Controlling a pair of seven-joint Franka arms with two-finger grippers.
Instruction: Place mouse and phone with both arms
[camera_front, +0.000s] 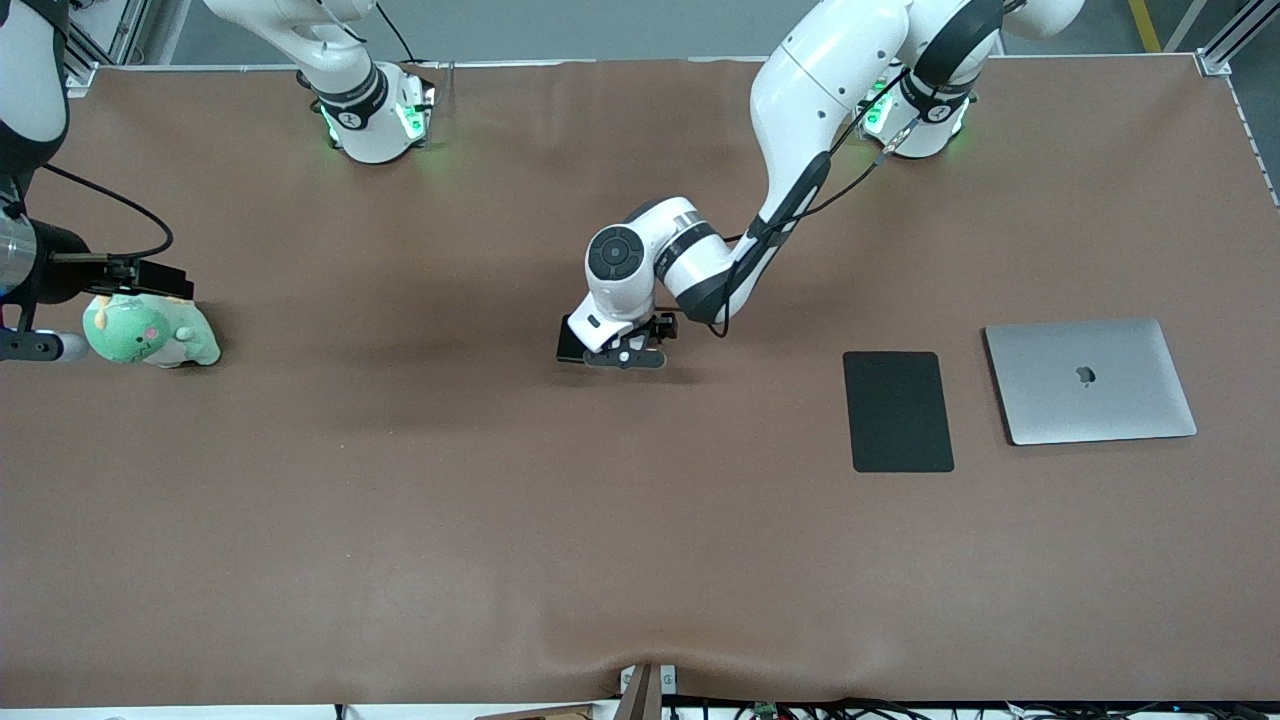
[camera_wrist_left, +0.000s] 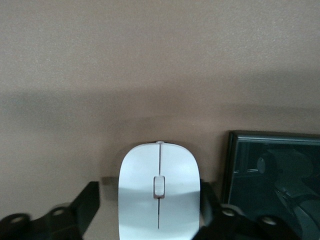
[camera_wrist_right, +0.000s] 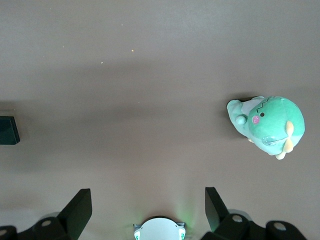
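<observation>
The white mouse (camera_wrist_left: 159, 192) lies on the brown table between my left gripper's (camera_wrist_left: 150, 205) two fingers. The gripper is open: one finger stands apart from the mouse, the other is close against its side. The black phone (camera_wrist_left: 272, 185) lies flat right beside the mouse. In the front view the left gripper (camera_front: 625, 355) is low at mid-table and hides the mouse; only a corner of the phone (camera_front: 570, 340) shows. My right gripper (camera_wrist_right: 147, 210) is open and empty, up over the right arm's end of the table.
A green plush toy (camera_front: 150, 335) sits at the right arm's end; it also shows in the right wrist view (camera_wrist_right: 267, 125). A matte black mouse pad (camera_front: 897, 410) and a closed silver laptop (camera_front: 1090, 380) lie toward the left arm's end.
</observation>
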